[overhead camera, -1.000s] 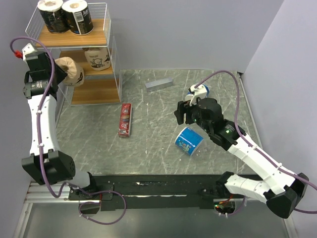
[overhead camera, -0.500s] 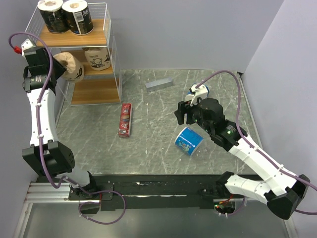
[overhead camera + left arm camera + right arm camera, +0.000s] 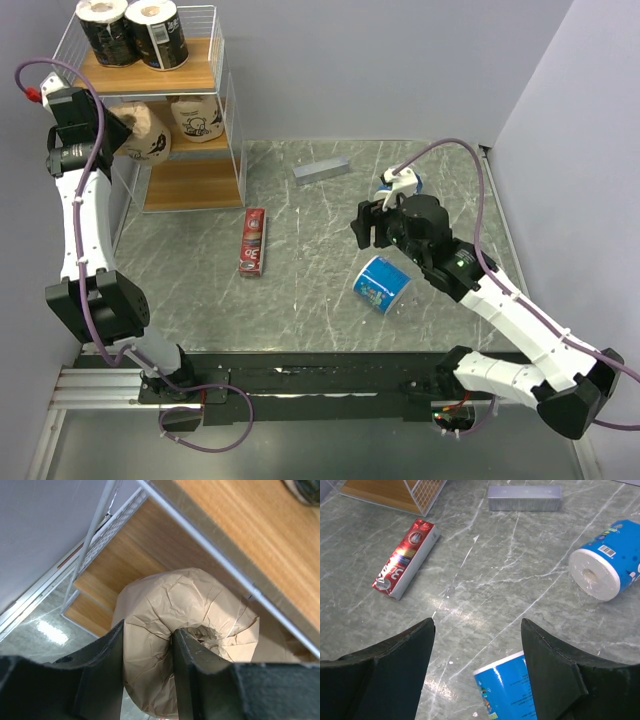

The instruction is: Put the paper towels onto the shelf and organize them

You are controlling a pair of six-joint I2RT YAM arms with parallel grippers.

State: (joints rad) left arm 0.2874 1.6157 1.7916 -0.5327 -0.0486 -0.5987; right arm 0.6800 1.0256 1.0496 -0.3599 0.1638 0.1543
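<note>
- L gripper (image 3: 148, 642): fingers (image 3: 107, 665) pinch tan roll (image 3: 200, 605) by its wrap, at shelf (image 3: 190, 80) mid level.
- R gripper (image 3: 477, 630): jaws spread, holding nothing, above blue roll (image 3: 507, 687) on table (image 3: 495, 595).

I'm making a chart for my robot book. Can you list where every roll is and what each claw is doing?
top board: two black rolls
middle board: one tan roll
left gripper: shut on second tan roll, at the shelf middle level
right gripper: open, empty
table: two blue-and-white rolls on their sides, red box, grey bar
</note>
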